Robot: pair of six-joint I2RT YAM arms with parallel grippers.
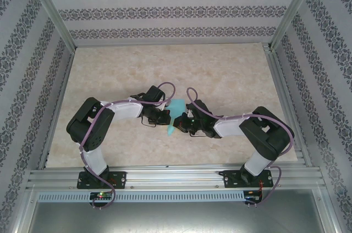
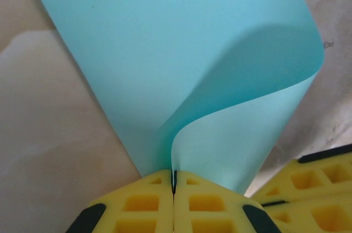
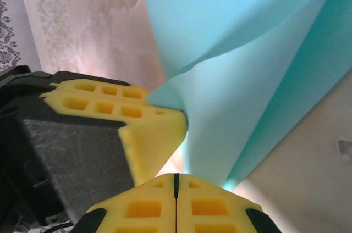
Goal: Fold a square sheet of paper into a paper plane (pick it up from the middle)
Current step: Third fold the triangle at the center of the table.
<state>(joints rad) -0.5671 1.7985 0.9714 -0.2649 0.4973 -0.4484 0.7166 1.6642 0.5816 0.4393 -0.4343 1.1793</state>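
The square sheet of paper (image 1: 176,106) is turquoise and hangs between the two grippers at mid-table. In the left wrist view the paper (image 2: 181,51) curls over itself, and its lower edge runs into the seam of my left gripper (image 2: 174,181), which is shut on it. My left gripper (image 1: 166,117) and right gripper (image 1: 181,126) nearly touch. In the right wrist view my right gripper (image 3: 176,181) is shut, with only a dark seam between its yellow pads. The paper (image 3: 247,51) drops just behind its right finger. The left gripper's fingers (image 3: 148,128) pinch the sheet's corner beside it.
The beige marbled table (image 1: 220,73) stretches behind and to both sides of the arms. Patterned walls (image 1: 176,10) and aluminium posts enclose it. A metal rail (image 1: 176,178) carries both arm bases at the near edge. The right gripper's yellow fingers (image 2: 313,189) sit close beside the left one.
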